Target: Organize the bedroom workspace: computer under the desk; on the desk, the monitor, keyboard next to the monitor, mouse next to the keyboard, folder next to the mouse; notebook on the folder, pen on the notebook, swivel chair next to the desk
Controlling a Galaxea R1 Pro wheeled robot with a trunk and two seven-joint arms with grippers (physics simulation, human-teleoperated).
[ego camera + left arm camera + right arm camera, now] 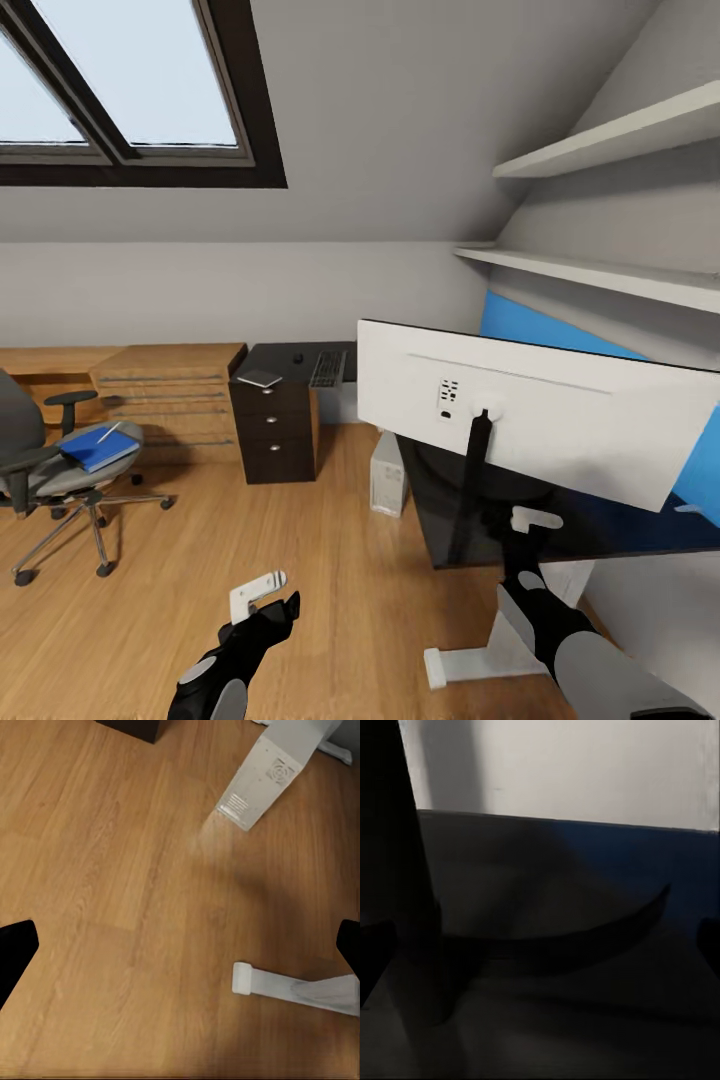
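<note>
From the head camera, the swivel chair (45, 460) stands on the wood floor well to the left of the desk (300, 362), with the folder (98, 448) lying on its seat and the pen (108, 432) resting on the folder. On the desk's far wing lie the notebook (260, 378), the mouse (297, 357) and the keyboard (328, 368). The computer (386, 472) stands on the floor beside the desk. The monitor (530, 412) stands on the desk's near wing, its white back facing the camera. The left gripper (262, 598) hangs over bare floor with its fingers wide apart; the left wrist and head cameras both show the computer's (262, 780) vented face. The right gripper (528, 532) is at the monitor's stand; the right wrist camera shows the stand's curved base (585, 937) between wide-spread fingertips.
</note>
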